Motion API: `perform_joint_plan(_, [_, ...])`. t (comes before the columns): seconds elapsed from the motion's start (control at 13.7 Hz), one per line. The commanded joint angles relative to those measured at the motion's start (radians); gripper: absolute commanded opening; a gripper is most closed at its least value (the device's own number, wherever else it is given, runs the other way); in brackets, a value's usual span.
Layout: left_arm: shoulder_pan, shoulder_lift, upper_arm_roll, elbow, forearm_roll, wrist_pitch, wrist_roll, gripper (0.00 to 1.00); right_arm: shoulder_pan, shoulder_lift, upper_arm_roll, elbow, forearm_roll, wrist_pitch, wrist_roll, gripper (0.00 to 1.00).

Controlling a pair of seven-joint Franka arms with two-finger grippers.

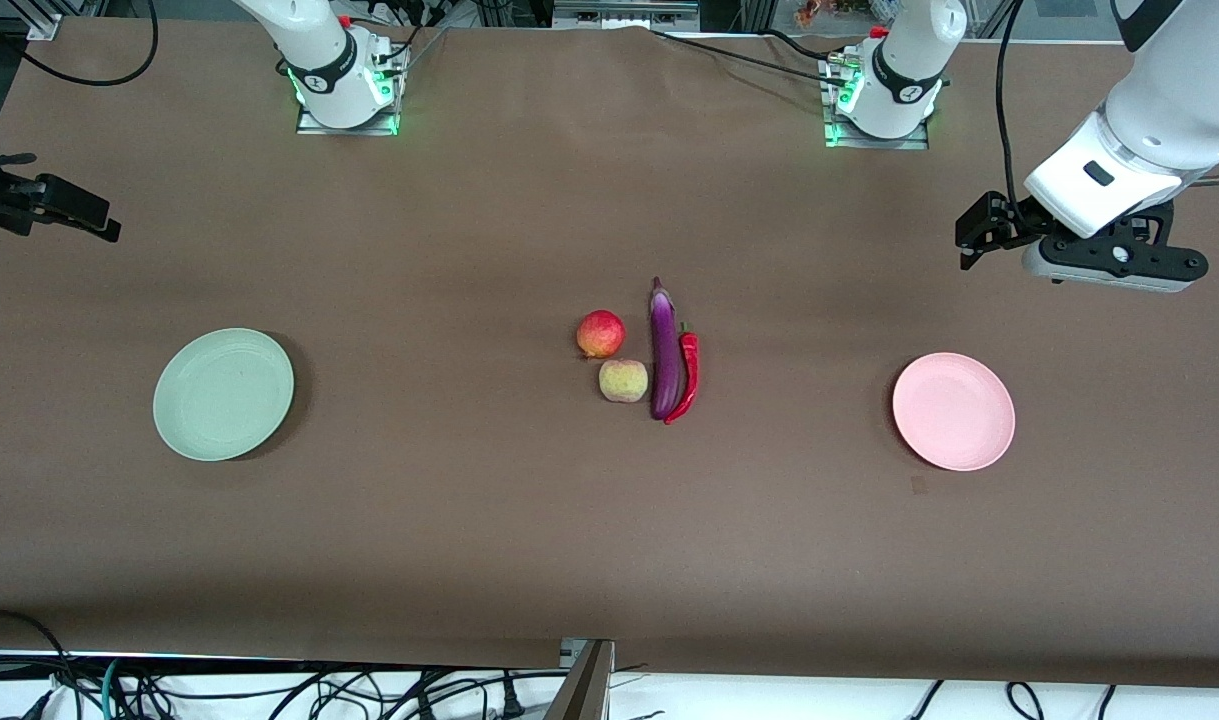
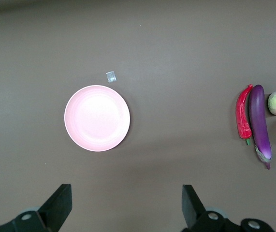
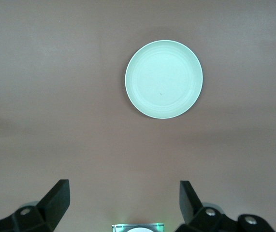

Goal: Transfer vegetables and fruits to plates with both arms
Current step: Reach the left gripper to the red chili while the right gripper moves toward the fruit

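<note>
Front view, glossy purple eggplant (image 1: 663, 352) touching curved red chili (image 1: 687, 378), both grippers' jaws spread, smooth round pink plate (image 1: 953, 411).

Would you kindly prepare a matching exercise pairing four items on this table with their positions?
Things:
1. red apple
2. chili pepper
3. pink plate
4. mint green plate

Places:
A. toward the right arm's end of the table
B. touching the eggplant
C. toward the left arm's end of the table
D. just farther from the front camera than the yellow-green fruit

Pairs: 1-D, 2-B, 3-C, 4-A
</note>
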Motion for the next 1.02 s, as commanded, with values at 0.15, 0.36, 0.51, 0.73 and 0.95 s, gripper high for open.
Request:
perform_joint_plan(0.15, [0.004,0.022,-0.005,0.043,0.024,-0.024,-0.008,1.00,-0.005,0.000,0.006,0.004,-0.011,0.002,-0.015,1.00])
perform_joint_plan(0.36, [0.004,0.025,-0.007,0.043,0.024,-0.024,-0.008,1.00,-0.006,0.000,0.006,0.004,-0.011,0.002,-0.015,1.00])
perform_joint_plan(0.51, [0.004,0.025,-0.007,0.042,0.024,-0.026,-0.012,1.00,-0.006,0.000,0.005,0.003,-0.013,0.002,-0.015,1.00])
perform_joint_plan(0.73, [-0.007,0.088,-0.016,0.040,0.012,-0.110,-0.008,1.00,-0.009,0.000,0.005,0.004,-0.011,0.002,-0.016,1.00])
perform_joint_plan(0.95, [-0.047,0.157,-0.022,0.028,0.009,-0.175,-0.008,1.00,-0.006,0.000,0.005,0.003,-0.011,0.001,-0.015,1.00])
